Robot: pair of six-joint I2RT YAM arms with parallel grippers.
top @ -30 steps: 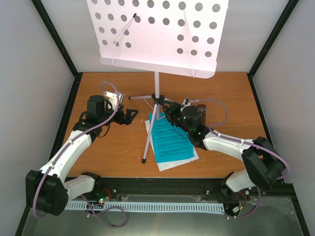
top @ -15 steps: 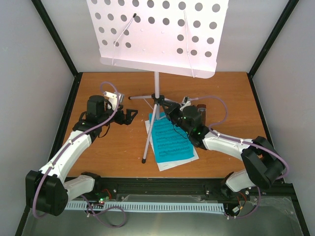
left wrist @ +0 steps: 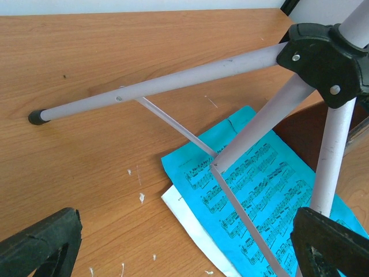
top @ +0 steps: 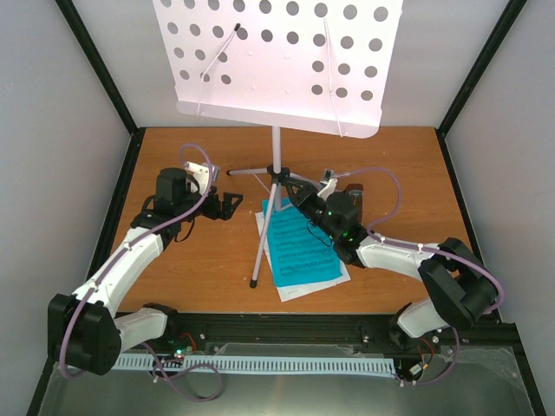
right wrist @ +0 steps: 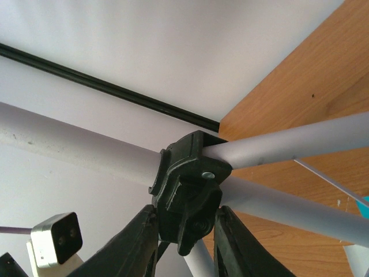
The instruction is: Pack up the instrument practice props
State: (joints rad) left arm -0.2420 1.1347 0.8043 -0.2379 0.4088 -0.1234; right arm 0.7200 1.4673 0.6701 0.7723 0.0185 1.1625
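Your right end effector [top: 297, 189] is drawn in narrow on the black hub [right wrist: 187, 184] where the three legs of the music stand [top: 276, 152] meet, just right of centre in the overhead view. Both fingers [right wrist: 141, 245] look to press the hub's lower lobe, though you cannot tell how firm that hold is. The main danger is weight: the hole-punched desk [top: 277, 61] sits high on a thin pole and fills the top of the frame, so a pull or twist at the hub could tip the whole stand, and a shallow pinch on that rounded plastic could slip off. The near leg [top: 263, 238] also runs down over the left edge of the blue sheet [top: 299, 247], which lies on the white sheet [top: 303, 286] below centre. Dragging the stand instead of lifting it could scuff or carry the papers along. The right arm comes from its base at lower right, its elbow pushed out toward the right edge and its forearm laid low across the worktop [top: 199, 260], running up and left. Your left end effector [top: 227, 204] stands wide and empty left of centre, aimed right at the legs and well placed to steady them. Its arm rises from lower left.
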